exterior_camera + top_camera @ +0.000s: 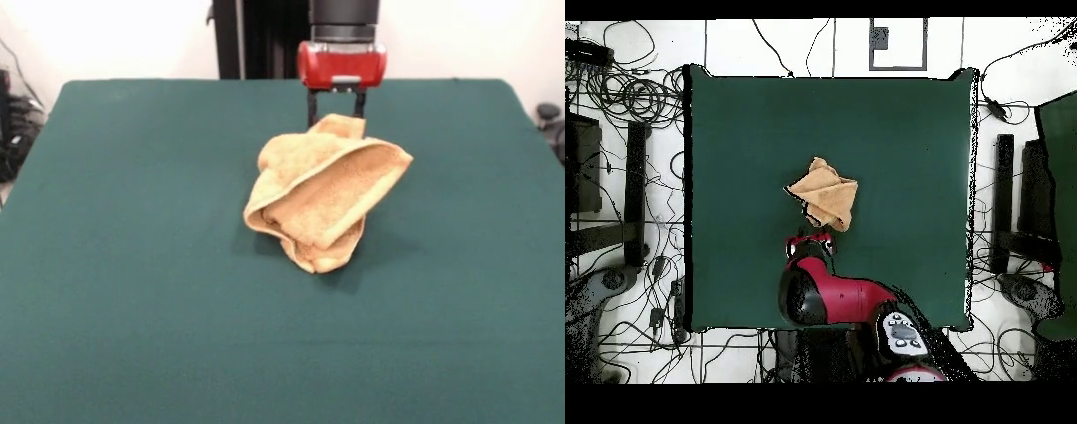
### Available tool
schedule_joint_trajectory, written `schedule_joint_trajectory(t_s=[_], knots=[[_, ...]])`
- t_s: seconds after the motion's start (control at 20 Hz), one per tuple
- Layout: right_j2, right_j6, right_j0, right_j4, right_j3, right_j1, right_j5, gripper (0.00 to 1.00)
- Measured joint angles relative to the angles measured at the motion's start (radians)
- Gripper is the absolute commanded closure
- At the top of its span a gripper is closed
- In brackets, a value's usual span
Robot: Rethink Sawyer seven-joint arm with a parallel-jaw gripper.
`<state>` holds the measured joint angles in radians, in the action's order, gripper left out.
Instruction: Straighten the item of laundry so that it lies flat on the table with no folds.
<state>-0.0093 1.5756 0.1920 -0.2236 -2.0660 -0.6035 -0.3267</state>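
No readable text, label or sign anywhere

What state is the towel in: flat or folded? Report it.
Folded. The towel is bunched in overlapping layers, not spread on the table.

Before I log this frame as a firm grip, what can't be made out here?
- Front view: the gripper tips are hidden behind the towel, so the grip is unclear.
- Overhead view: the arm covers the gripper; its tips are too small to read.
- Both views: the towel's tag and bands are hidden in the folds.
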Motion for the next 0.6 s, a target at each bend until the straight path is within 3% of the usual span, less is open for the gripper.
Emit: schedule_joint_trajectory(t_s=[0.3,0.6], knots=[[-0.073,0.0,-0.069,0.049,-0.022,-0.015,-0.13,0.0],[-0.091,0.0,-0.072,0.064,-0.024,-0.049,-0.146,0.0]])
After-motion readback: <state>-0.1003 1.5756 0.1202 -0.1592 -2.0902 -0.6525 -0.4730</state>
